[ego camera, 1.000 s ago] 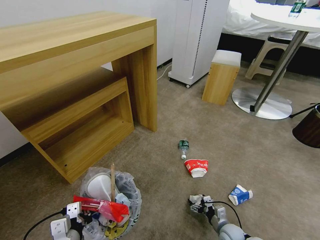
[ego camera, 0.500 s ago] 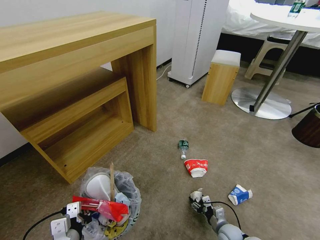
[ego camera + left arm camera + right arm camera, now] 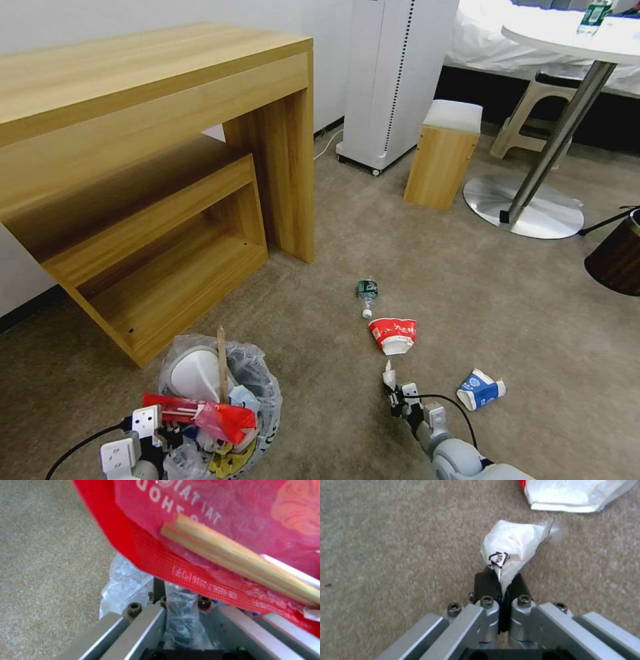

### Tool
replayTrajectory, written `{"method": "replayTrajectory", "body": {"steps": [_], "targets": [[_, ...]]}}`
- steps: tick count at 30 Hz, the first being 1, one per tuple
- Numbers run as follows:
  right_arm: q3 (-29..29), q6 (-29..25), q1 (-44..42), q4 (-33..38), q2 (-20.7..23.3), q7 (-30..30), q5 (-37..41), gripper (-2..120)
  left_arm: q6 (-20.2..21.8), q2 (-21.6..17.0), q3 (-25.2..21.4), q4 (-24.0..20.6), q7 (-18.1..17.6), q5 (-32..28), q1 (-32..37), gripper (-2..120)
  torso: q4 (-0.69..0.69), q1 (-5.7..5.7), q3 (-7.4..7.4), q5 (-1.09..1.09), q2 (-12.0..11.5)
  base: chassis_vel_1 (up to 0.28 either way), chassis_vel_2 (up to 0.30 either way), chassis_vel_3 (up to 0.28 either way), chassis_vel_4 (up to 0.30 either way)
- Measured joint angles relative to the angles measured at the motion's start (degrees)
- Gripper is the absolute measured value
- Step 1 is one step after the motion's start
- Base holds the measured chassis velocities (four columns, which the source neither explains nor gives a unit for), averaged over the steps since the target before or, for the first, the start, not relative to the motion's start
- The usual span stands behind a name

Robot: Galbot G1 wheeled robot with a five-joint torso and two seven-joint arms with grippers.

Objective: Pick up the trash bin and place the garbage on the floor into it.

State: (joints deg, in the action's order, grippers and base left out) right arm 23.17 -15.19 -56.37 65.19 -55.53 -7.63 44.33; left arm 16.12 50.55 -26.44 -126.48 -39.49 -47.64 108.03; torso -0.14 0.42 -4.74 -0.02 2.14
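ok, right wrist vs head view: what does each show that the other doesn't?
Right wrist alone: the printed mark on the crumpled paper and the right tool shut on it. Head alone: the trash bin at the left tool, the bottle, the carton. Both: the paper, the red-white bowl, the carpet.

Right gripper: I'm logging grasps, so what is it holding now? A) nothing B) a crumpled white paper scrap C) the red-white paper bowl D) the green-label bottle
B: the right gripper is shut on a crumpled white paper scrap; the red-white paper bowl and the green-label bottle lie on the carpet.
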Motion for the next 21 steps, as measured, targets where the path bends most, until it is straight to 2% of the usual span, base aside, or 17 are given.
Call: {"method": "replayTrajectory", "body": {"steps": [7, 9, 10, 11, 12, 13, 15, 17, 19, 21], "targets": [[-2.14, -2.94, 1.11, 5.13, 1.84, 2.12, -3.42, 0, 0.14, -0.53, -0.53, -0.95, -0.11, -1.17, 0.16, 0, -0.01, 0.0, 0.0, 0.01, -0.01, 0.0, 0.0, 0.0, 0.0], [-3.84, -6.83, 2.74, 8.95, 3.31, 4.57, -7.47, 0, 0.22, -0.81, -0.78, -1.63, -0.52, -1.83, 0.11, 0, 0.0, 0.0, 0.0, 0.01, -0.01, 0.0, 0.0, 0.0, 0.0], [-3.84, -6.83, 2.74, 8.95, 3.31, 4.57, -7.47, 0, 0.22, -0.81, -0.78, -1.63, -0.52, -1.83, 0.11, 0, 0.0, 0.0, 0.0, 0.01, -0.01, 0.0, 0.0, 0.0, 0.0], [-4.82, -10.4, 4.04, 11.24, 4.15, 8.13, -9.18, 0, 0.28, -0.94, -0.95, -2.06, -0.87, -2.4, -0.01, 0, 0.0, 0.0, 0.0, 0.0, 0.0, 0.0, 0.0, 0.0, 0.0], [-5.08, -15.29, 6.41, 14.85, 5.32, 14.32, -8.73, 0, 0.39, -1.31, -1.2, -2.5, -1.13, -2.98, -0.1, 0, 0.01, 0.0, 0.0, 0.0, 0.0, 0.0, 0.0, 0.0, 0.0], [-4.05, -17.5, 8.73, 18.32, 6.14, 18.37, -6.16, 0, 0.52, -1.68, -1.31, -2.87, -1.19, -3.29, -0.05, 0, 0.0, 0.0, 0.01, 0.01, -0.01, 0.0, 0.0, 0.0, 0.0], [-3.46, -17.93, 9.77, 19.5, 6.36, 19.68, -5.17, 0, 0.59, -1.78, -1.36, -2.99, -1.26, -3.38, -0.02, 0, 0.0, 0.0, 0.0, 0.0, -0.01, 0.0, 0.0, 0.0, 0.0], [0.2, -18.35, 15.34, 23.65, 6.33, 23.83, -2.87, 0, 1.08, -2.04, -1.54, -3.29, -1.71, -3.71, 0.18, 0, 0.01, 0.0, 0.0, 0.0, 0.0, 0.0, 0.0, 0.0, 0.0], [0.98, -18.33, 16.17, 24.07, 6.16, 24.24, -2.72, 0, 1.14, -2.07, -1.55, -3.32, -1.78, -3.76, 0.2, 0, 0.0, 0.0, 0.0, -0.01, 0.0, 0.0, 0.0, 0.0, 0.0], [7.93, -17.66, 21.26, 26.35, 4.44, 25.99, -0.94, 0, 1.49, -2.47, -1.69, -4.17, -2.35, -4.48, 0.34, 0, 0.03, 0.0, 0.0, 0.02, 0.0, 0.0, 0.0, 0.0, 0.0]]}}
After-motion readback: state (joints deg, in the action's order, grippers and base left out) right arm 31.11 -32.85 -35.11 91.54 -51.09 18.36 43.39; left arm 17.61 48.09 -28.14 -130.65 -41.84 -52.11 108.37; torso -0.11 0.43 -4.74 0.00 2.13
